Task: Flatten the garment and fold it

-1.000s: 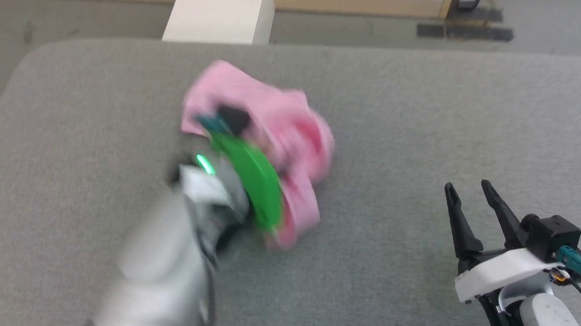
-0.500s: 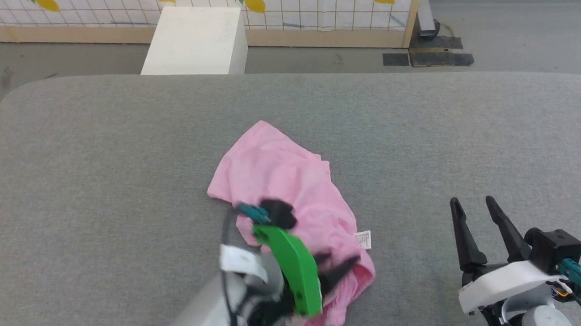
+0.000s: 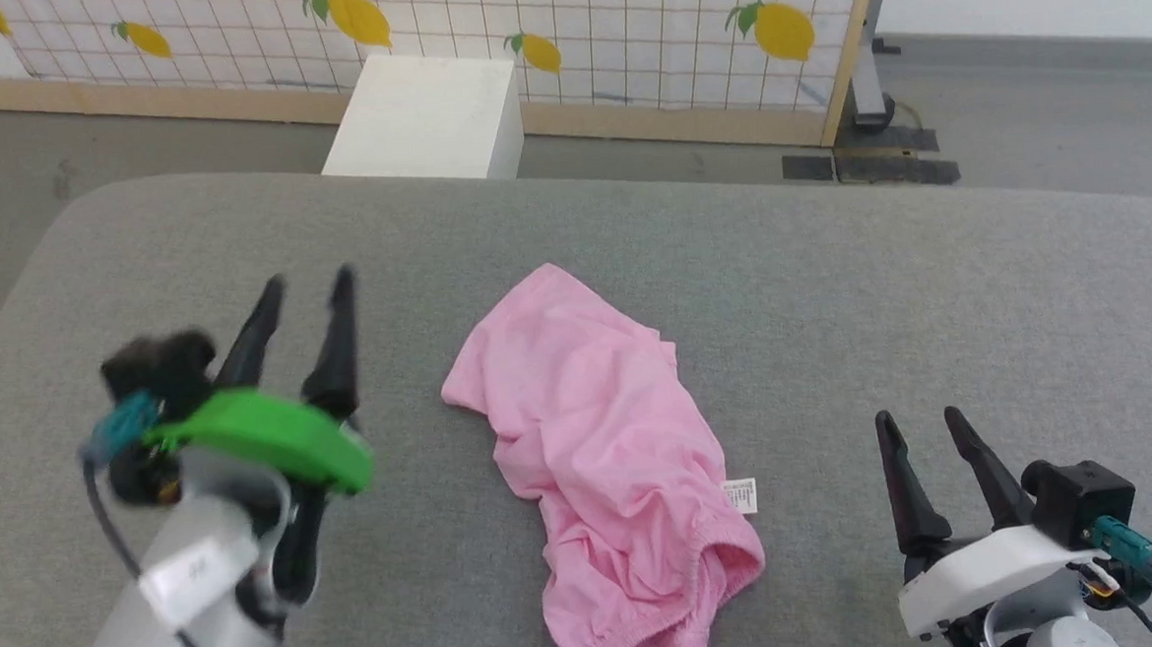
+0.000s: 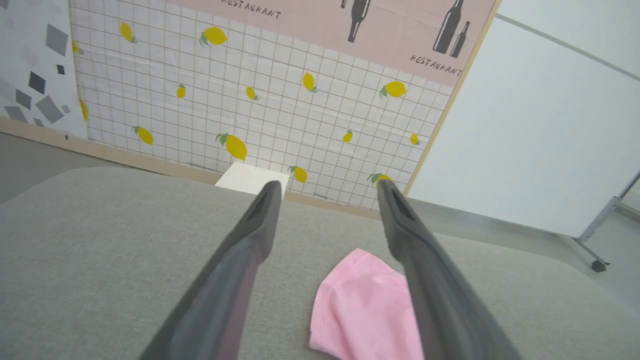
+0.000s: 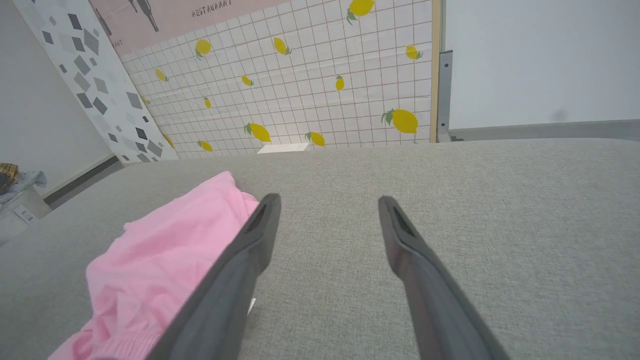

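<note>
The garment (image 3: 608, 460) is a wrinkled light pink cloth lying in a long bunch in the middle of the grey table (image 3: 831, 300), its gathered elastic edge at the near end and a small white label (image 3: 741, 494) at its right side. My left gripper (image 3: 306, 281) hovers open to the left of it, with nothing between its fingers. In the left wrist view the garment (image 4: 365, 310) lies low and right, partly behind my right-hand finger. My right gripper (image 3: 918, 420) stands open near the table's front right. In the right wrist view the garment (image 5: 160, 270) lies left of my fingers.
A white box (image 3: 424, 114) stands on the floor beyond the table's far edge. Behind it runs a tiled screen with lemon prints (image 3: 620, 25) on a wooden base. The table's far left corner is rounded.
My left gripper has let go of the garment, opened, and swung away to the left. The garment now lies loose on the table. The head camera has tilted up. My right gripper has stayed put.
</note>
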